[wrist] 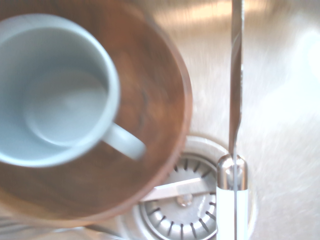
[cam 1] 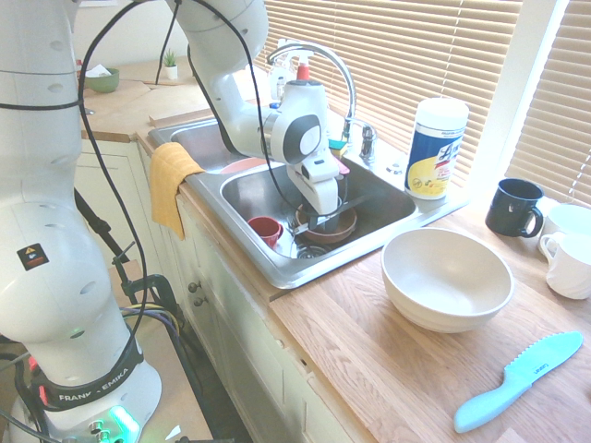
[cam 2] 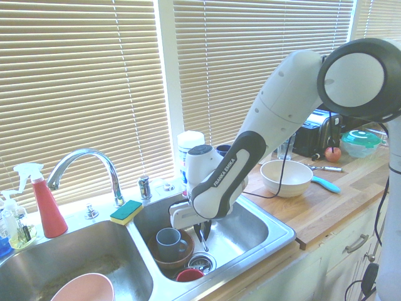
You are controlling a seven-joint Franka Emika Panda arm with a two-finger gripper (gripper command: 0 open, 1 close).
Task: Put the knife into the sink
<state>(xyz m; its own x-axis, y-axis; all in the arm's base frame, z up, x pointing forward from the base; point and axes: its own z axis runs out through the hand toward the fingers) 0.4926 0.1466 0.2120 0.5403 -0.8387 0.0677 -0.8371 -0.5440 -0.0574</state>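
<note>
Second exterior view: the sink [cam 2: 254, 222] takes up the lower part of the scene, and the gripper [cam 2: 200, 231] hangs low inside its basin on the wooden-counter side, well below the sink's rim. A brown bowl [cam 2: 169, 258] sits on that basin's floor with a grey-blue mug [cam 2: 169, 241] standing in it. A red cup [cam 2: 188, 274] lies against the sink's front wall, and the drain strainer [cam 2: 202, 262] is set in the floor beside the bowl.

The fingers look pinched narrow on the white handle of the knife [cam 2: 202, 239]. Its blade runs out over the basin floor, and in the wrist view the knife [wrist: 235, 100] is clear of the bowl's edge and lines up past the strainer [wrist: 192, 215].

The knife is already inside the sink, so what remains is the release. It would go best with the gripper eased a little lower, so the knife has only a short drop. The blade should stay over bare steel, not over the bowl or mug, so it cannot clatter onto the crockery or catch in the strainer slots. The fingers should part fully before the gripper lifts straight up, clear of the faucet [cam 2: 84, 163].
</note>
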